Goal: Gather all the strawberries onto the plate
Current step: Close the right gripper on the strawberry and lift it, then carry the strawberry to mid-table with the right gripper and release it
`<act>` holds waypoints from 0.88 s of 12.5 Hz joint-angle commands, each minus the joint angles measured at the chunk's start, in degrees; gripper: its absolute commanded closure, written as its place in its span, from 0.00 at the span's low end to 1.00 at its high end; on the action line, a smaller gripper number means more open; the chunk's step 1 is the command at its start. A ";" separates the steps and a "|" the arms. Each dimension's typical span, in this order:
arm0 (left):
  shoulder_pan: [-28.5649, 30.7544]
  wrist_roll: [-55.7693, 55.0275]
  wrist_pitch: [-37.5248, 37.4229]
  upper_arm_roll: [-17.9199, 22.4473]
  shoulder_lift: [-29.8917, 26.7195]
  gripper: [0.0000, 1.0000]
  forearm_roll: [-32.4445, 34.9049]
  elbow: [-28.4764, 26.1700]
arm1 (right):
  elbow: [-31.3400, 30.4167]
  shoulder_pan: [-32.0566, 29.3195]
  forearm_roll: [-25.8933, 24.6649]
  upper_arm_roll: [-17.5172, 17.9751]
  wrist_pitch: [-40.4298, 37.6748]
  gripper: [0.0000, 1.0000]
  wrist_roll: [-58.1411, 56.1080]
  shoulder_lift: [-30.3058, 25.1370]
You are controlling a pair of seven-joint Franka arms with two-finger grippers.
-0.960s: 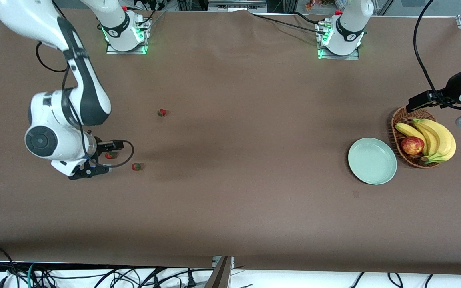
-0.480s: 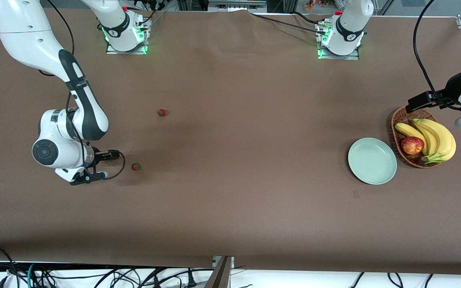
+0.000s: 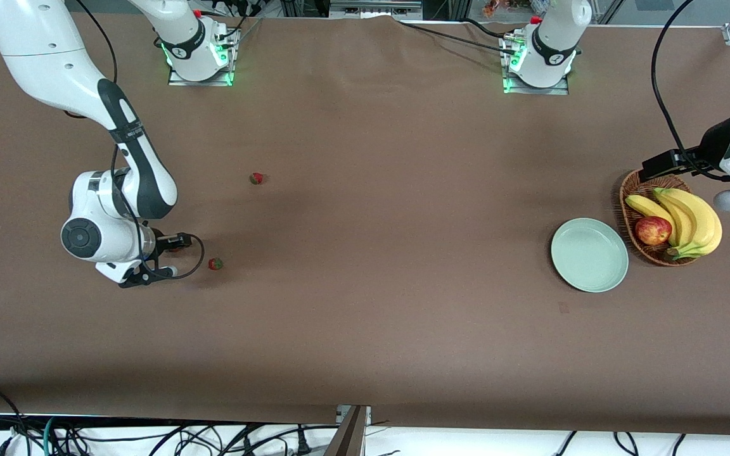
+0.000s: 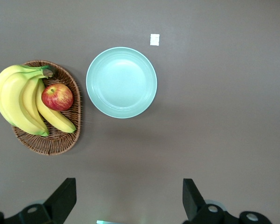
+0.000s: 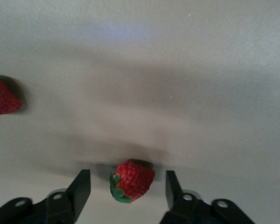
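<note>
My right gripper [image 5: 128, 186] is open and low over the table, with one strawberry [image 5: 132, 181] lying between its fingers, a gap on each side. In the front view the right gripper [image 3: 165, 256] mostly hides that berry. A second strawberry [image 3: 215, 263] lies on the cloth close beside it and shows at the edge of the right wrist view [image 5: 2, 100]. A third strawberry [image 3: 256, 178] lies farther from the front camera. The mint-green plate [image 3: 589, 254] is empty at the left arm's end. My left gripper [image 4: 128, 200] is open and empty, up in the air by the basket.
A brown wicker basket [image 3: 630, 202] with bananas [image 3: 688, 218] and a red apple [image 3: 653, 230] stands beside the plate. A small pale mark [image 4: 154, 39] lies on the brown cloth near the plate. Cables hang below the table's front edge.
My right gripper has come down lower around the strawberry, which it now mostly covers in the front view. The left arm has shifted slightly. The other berries have not moved.
</note>
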 commanded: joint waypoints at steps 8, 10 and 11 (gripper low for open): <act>-5.94 0.13 -0.22 0.00 4.34 0.00 -0.32 1.44 | 15.42 4.93 5.53 7.42 -13.36 0.92 11.26 -0.43; -6.39 -0.39 -0.22 0.00 4.86 0.00 -0.84 1.44 | 18.10 12.05 6.93 7.86 -13.55 0.90 17.51 0.20; -6.91 -0.48 -0.13 0.00 4.86 0.00 -0.84 1.44 | 19.50 15.91 10.07 8.56 -13.46 0.89 23.37 0.29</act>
